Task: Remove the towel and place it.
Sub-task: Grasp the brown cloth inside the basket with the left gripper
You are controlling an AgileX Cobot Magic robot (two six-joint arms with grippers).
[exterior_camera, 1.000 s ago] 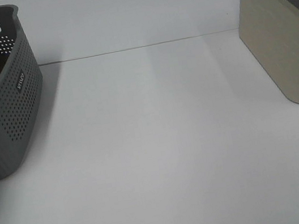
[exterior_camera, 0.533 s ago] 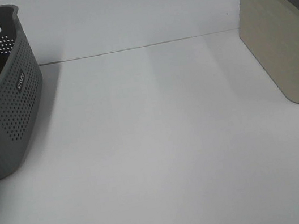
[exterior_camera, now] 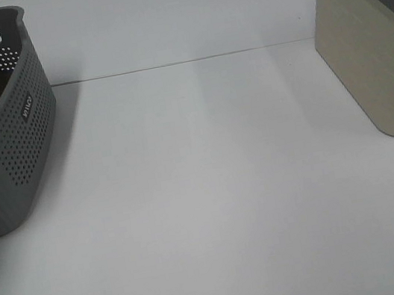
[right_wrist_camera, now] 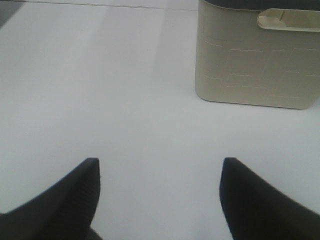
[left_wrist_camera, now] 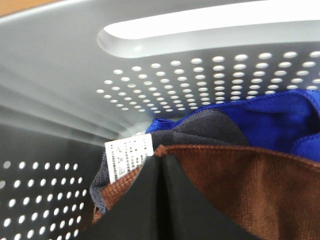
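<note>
High table (exterior_camera: pixel 214 205) overview, 2 close wrist views

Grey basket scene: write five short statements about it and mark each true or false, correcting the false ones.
1. The left gripper is shut on the towel at its hem, beside the white tag. True.
2. The right gripper holds the towel. False: it is open above the table, holding nothing.
3. Blue fabric lies in the grey basket with the towel. True.
4. The beige bin stands left of the grey basket in the exterior view. False: it stands at the right.
5. The towel is spread on the table. False: it is inside the grey basket.
</note>
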